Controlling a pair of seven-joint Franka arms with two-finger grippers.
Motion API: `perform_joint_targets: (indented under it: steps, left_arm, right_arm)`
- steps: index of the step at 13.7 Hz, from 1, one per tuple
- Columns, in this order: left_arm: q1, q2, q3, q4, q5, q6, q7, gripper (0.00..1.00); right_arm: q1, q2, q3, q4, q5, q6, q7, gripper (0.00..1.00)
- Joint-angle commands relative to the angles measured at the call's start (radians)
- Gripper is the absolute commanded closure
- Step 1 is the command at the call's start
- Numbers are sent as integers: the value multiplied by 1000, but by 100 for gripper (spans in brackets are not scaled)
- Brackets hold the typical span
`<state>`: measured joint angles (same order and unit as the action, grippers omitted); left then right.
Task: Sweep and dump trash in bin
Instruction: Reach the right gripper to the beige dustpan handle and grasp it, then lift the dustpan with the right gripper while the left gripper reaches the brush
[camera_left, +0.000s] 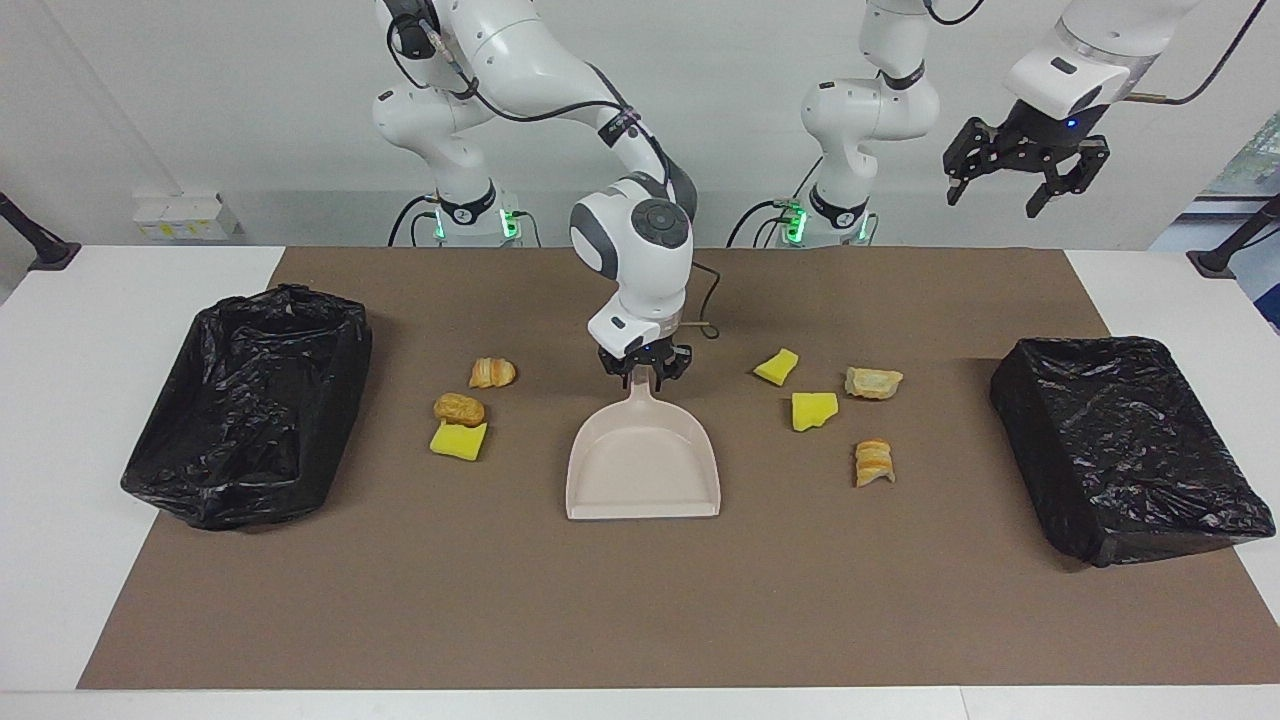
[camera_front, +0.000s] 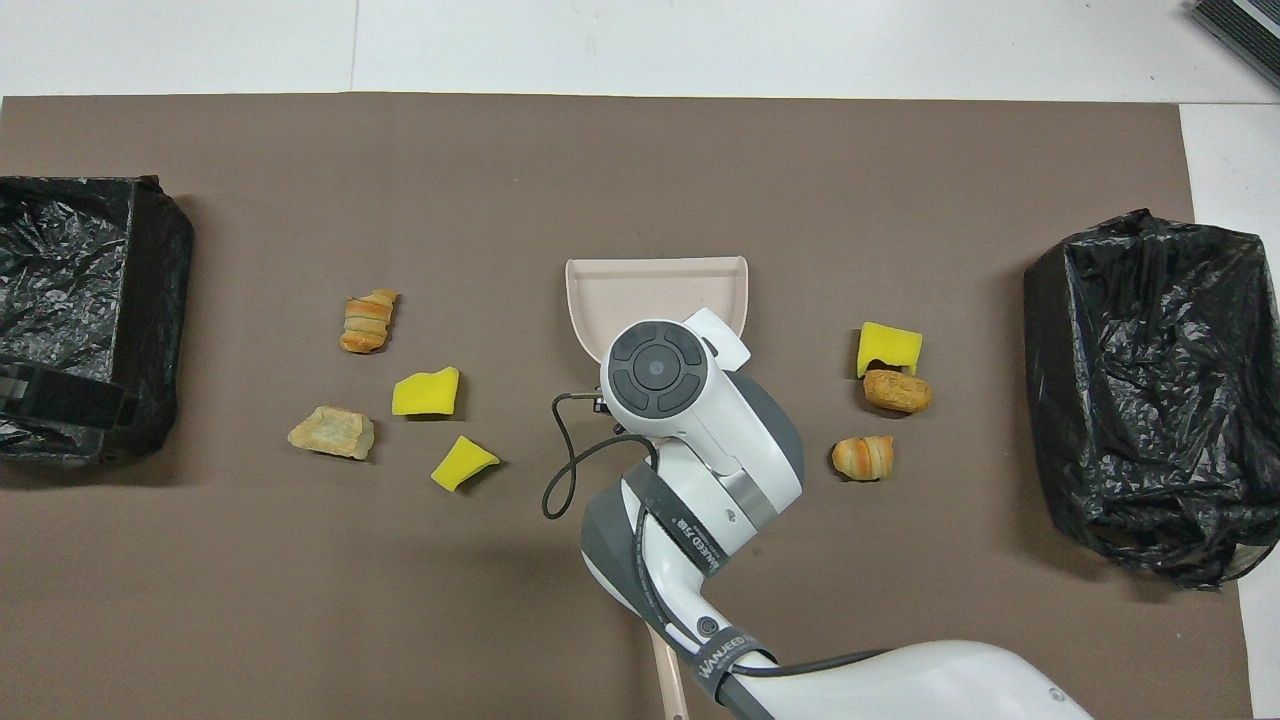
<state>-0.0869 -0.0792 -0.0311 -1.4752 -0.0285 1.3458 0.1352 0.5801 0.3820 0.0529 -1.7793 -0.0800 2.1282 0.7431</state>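
I'm at the opening step: getting hold of the tools before any sweeping. My right hand (camera_left: 645, 374) is down on the tip of the dustpan (camera_left: 642, 465) handle, its fingers half open and still closing on that handle from both sides. The pan lies flat in the middle of the tabletop, handle toward the robots and open mouth pointing away from them.

My left hand (camera_left: 1022, 172) waits high in the air at its own end, fingers spread, holding nothing.

None of the trash has been gathered. Three scraps lie toward the right arm's end:
- a small croissant (camera_left: 492, 373)
- a brown bun (camera_left: 459, 408)
- a yellow sponge chunk (camera_left: 458, 440) touching the bun

Four lie toward the left arm's end:
- two yellow sponge pieces (camera_left: 776, 366) (camera_left: 813, 410)
- a pale bread piece (camera_left: 873, 382)
- a striped pastry (camera_left: 874, 462)

A black-lined bin stands at each end (camera_left: 250, 400) (camera_left: 1120, 445).

Only the end of the brush (camera_front: 667, 675) shows in the overhead view, nearer the robots than the pan and mostly under my right arm.

Next I judge the grip must be firm enough that the pan won't swivel. The left hand then has to come down for the brush. After that, I set the pan's lip flat beside one cluster.
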Motion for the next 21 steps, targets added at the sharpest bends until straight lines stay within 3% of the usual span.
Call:
perform_joint_targets:
  steps: [1,5,6,7,11,17,19,21]
  left_arm:
    - [-10,-37,7,-53,-5,27,-9,0]
    - [-10,-45,7,-65,-5,32,-9,0]
    - [-10,-47,7,-65,-5,32,-9,0]
    - [-10,-47,7,-65,-5,32,-9,0]
    - [-10,-54,7,-79,-5,44,-11,0]
    - [-16,-65,3,-97,-5,42,-12,0]
    - [-80,-94,-10,-190,-11,84,-29,0]
    - [-196,-137,-15,-323,-16,159,-189,0]
  right_arm:
    - [18,-49,2,-34,-26,-17,35,59]
    - [30,-77,2,-48,-26,-63,30,62]
    - [32,-78,2,-52,-26,-65,35,95]
    - [30,-81,2,-54,-26,-71,35,100]
    - [-49,-138,2,-42,-26,-115,-58,100]
    - [-219,-221,-1,-31,-27,-211,-482,100]
    - [-281,-229,-2,-26,-29,-247,-629,100]
    - [-356,-229,1,-22,-29,-251,-810,100]
